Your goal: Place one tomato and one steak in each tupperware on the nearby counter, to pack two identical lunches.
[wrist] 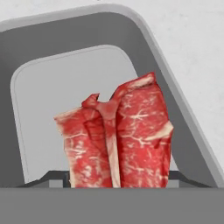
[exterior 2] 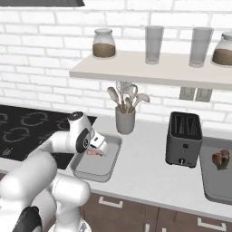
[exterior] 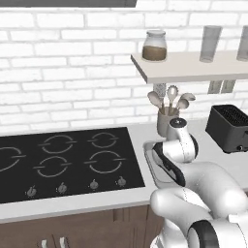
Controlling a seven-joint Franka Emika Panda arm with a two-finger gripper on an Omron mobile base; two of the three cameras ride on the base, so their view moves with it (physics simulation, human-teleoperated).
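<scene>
1 steak point(wrist: 116, 140) sits clamped between my gripper's point(exterior 2: 96, 152) jaws, hanging over the near tupperware point(exterior 2: 90, 174) on the counter point(exterior 2: 145, 172).

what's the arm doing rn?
Packing lunches. The pincer is shut on a raw steak and holds it over the left tupperware on the counter, beside the utensil crock. Past the toaster, the right tupperware holds a brownish item, too small to identify. No tomato seen.
</scene>
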